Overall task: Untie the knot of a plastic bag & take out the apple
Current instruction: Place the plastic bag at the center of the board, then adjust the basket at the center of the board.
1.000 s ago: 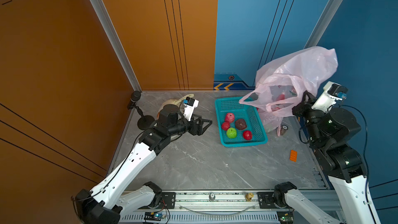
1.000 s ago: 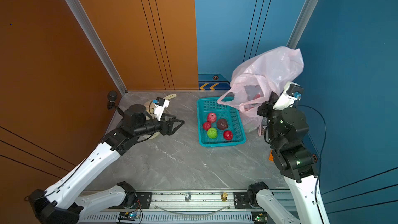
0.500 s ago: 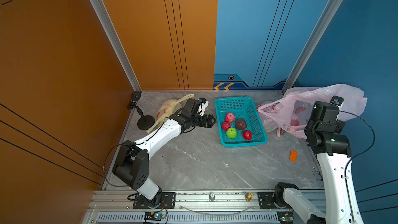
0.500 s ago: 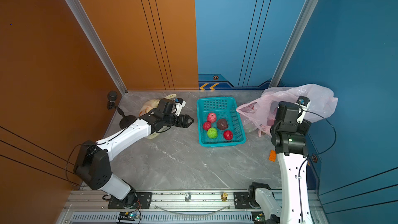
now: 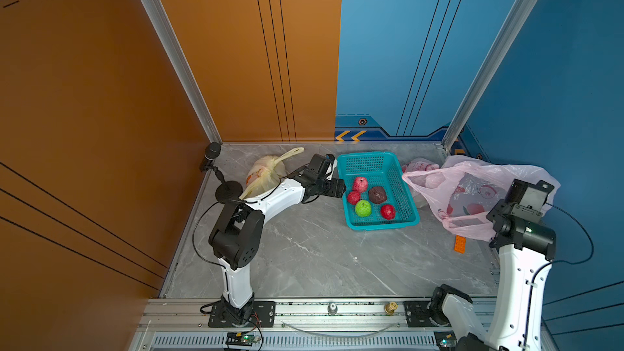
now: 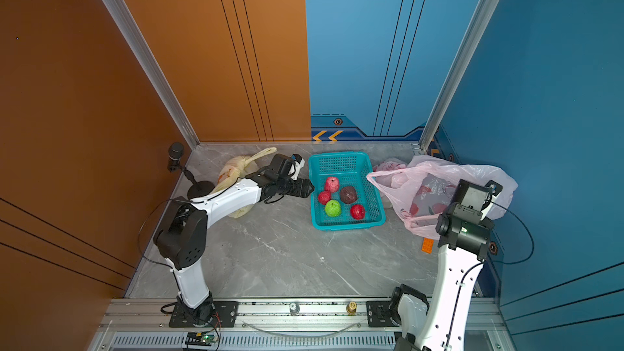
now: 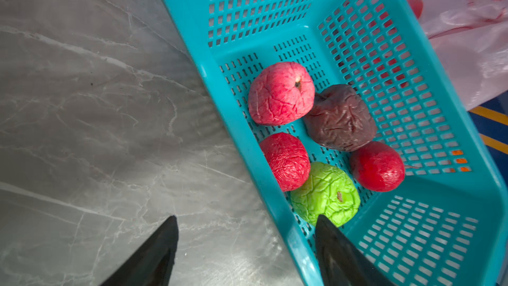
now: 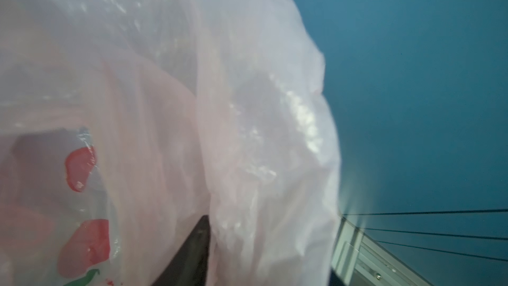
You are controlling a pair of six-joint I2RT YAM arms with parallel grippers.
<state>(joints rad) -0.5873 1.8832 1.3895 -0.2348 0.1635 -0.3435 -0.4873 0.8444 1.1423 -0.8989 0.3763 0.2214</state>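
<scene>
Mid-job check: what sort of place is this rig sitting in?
Probably a lab recording booth, not a home: flat orange and blue panel walls box in a small marble-look table, an aluminium mounting rail runs along its front, and a microphone stands in the back corner.

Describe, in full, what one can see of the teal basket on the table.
The teal basket is rectangular plastic with slotted walls and floor, standing upright on the grey table. It holds five wrinkled fruits: one pink, two red, one green, one dark brown. The open left gripper is at one long side; the pink bag lies by the other.
</scene>
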